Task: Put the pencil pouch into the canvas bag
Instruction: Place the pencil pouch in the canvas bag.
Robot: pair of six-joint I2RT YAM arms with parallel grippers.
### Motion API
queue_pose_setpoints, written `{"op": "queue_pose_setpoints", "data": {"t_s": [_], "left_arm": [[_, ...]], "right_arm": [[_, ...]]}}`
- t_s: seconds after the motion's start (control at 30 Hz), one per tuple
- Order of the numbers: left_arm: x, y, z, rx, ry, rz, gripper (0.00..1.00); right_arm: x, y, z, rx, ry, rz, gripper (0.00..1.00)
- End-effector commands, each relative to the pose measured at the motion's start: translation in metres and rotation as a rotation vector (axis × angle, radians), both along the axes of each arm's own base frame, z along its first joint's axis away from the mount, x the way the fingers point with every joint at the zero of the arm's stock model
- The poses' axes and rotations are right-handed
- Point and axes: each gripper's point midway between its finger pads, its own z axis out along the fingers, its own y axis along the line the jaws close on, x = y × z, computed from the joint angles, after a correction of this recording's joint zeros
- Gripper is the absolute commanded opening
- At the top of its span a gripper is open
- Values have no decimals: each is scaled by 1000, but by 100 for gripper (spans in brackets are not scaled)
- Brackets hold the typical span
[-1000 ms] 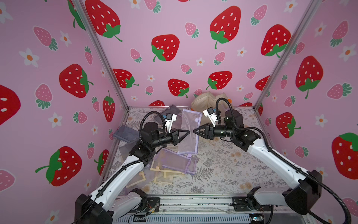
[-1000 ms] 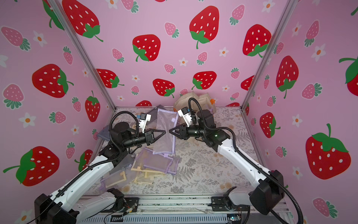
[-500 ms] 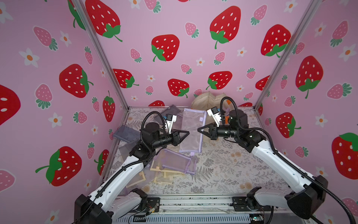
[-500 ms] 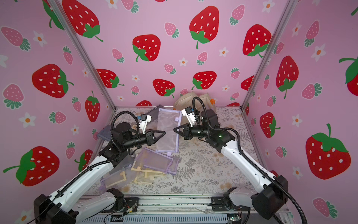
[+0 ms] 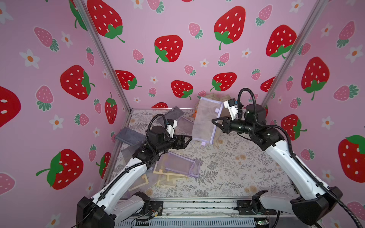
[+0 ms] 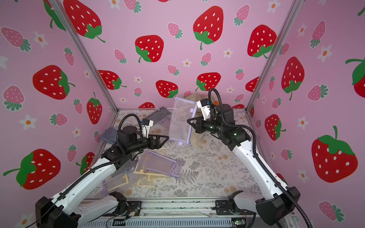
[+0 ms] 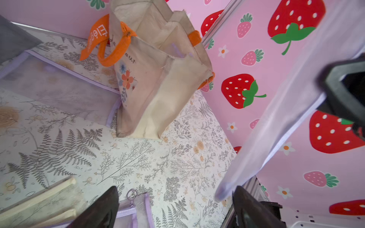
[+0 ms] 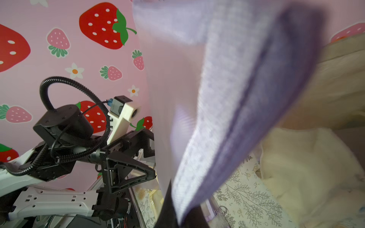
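Hanging pencil pouch (image 5: 205,120), long axis near-vertical, clamped in right end effector (image 5: 213,121); left end effector (image 5: 188,139) jaws apart.

sheer lilac mesh pencil pouch (image 5: 205,120) edged in smooth woven tape, pinched between the matt black plastic jaws of the right gripper (image 5: 214,123), canvas bag (image 7: 158,86) seen ahead of the parted jaws of the left gripper (image 5: 187,139) as coarse matt cream cloth, orange webbing handles (image 7: 116,51)

left hand (image 5: 188,140) spread wide, right hand (image 5: 213,121) clamped
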Motion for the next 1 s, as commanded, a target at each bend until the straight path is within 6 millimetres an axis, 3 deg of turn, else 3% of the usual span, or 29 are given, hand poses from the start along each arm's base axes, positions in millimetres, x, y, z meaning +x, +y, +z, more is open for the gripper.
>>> {"op": "queue_pose_setpoints", "data": {"t_s": [0.0,0.3,0.47,0.67,0.97], "left_arm": [[4,14,-4,63,-17,68,94],[4,35,-27,185,14,146,97],[2,49,-38,254,30,191,97],[0,55,-43,273,33,212,97],[-2,62,-54,306,29,226,97]], "right_arm": [[6,-19,32,13,-79,-66,0],[74,-78,68,53,-69,-306,0],[117,-102,75,65,-55,-402,0],[175,-143,45,40,22,-572,0],[228,-147,-9,23,121,-617,0]]}}
